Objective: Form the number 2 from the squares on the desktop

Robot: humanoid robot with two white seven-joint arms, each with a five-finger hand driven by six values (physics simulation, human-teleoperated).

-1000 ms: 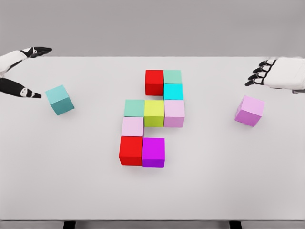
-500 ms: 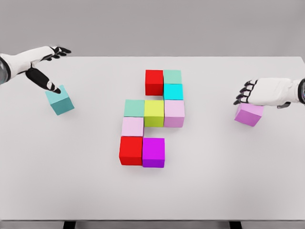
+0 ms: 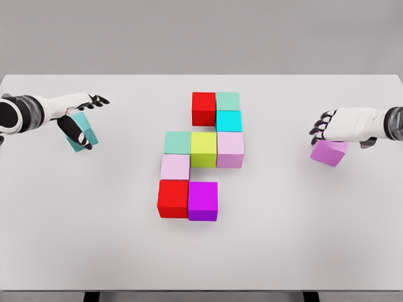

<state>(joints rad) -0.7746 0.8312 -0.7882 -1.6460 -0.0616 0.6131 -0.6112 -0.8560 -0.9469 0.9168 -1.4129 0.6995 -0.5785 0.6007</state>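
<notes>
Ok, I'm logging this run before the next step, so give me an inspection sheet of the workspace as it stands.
Surface: white table, bare around the blocks.
Job's things: nine cubes joined mid-table, from the red cube at the top to the magenta cube at the bottom; teal cube left, pink cube right, both apart.
Clutter: nothing seen.
Hands: left hand around the teal cube; right hand over the pink cube.
Cables: nothing seen.
Surroundings: plain grey backdrop.

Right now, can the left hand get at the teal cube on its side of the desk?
Probably yes. The left hand is already over the teal cube, thumb in front and fingers behind, with nothing else near it.
</notes>
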